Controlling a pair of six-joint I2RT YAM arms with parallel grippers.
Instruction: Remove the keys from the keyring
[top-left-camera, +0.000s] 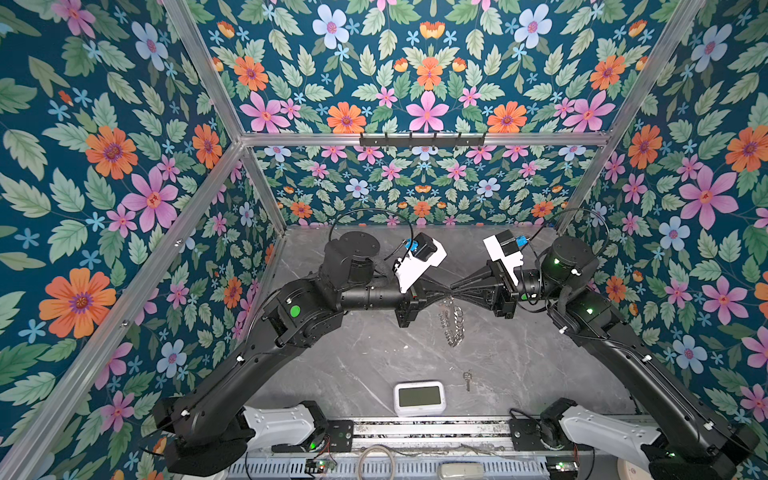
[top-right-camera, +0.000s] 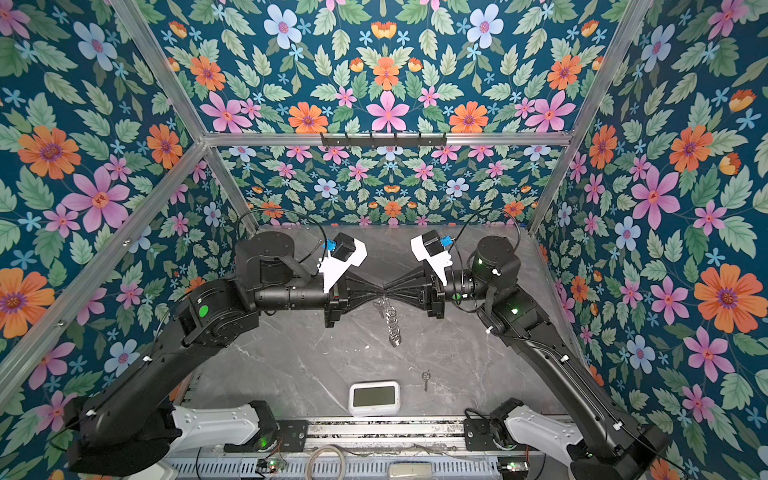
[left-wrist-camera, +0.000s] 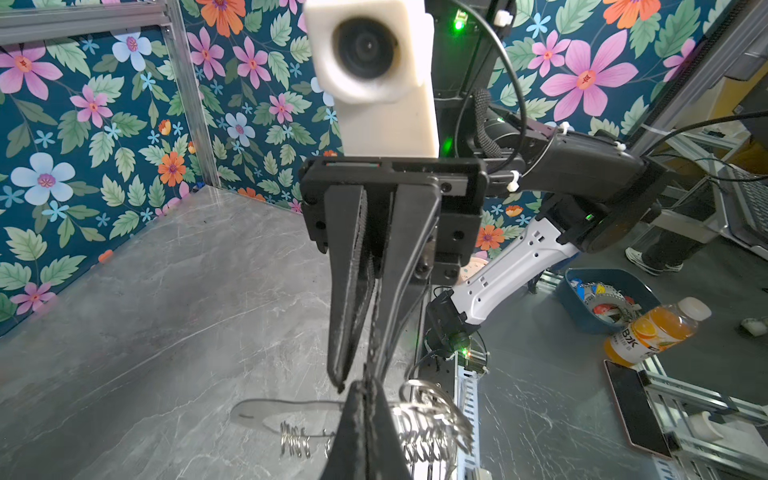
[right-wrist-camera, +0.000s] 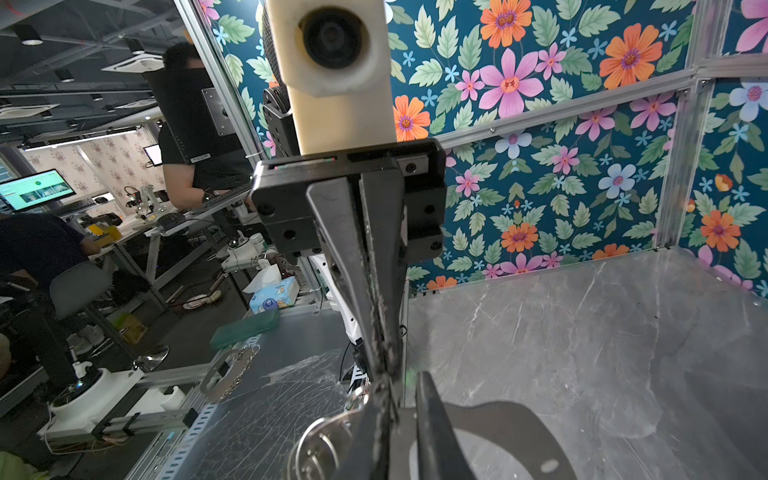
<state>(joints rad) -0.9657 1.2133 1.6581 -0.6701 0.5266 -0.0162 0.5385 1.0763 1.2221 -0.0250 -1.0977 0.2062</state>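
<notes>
You have a grey marble table (top-left-camera: 540, 332) walled in by dark floral wallpaper (top-left-camera: 428, 112). Both arms meet tip to tip above its middle. Your left gripper (top-left-camera: 448, 290) is clamped tight on the upper edge of the keyring (top-left-camera: 453, 320), which hangs off the table below the tips, rings dangling. Your right gripper (top-left-camera: 454, 287) sits against the same spot with its fingers a crack apart; you cannot tell from here whether it has hold of anything. One key (top-left-camera: 468, 379) lies loose on the table just beside the white clock (top-left-camera: 419, 398), whose screen is blank. The other key cannot be made out among the rings. Outside the cell, an orange drink bottle (left-wrist-camera: 652, 328) carries a label with a "水" character; the rest is unreadable.
</notes>
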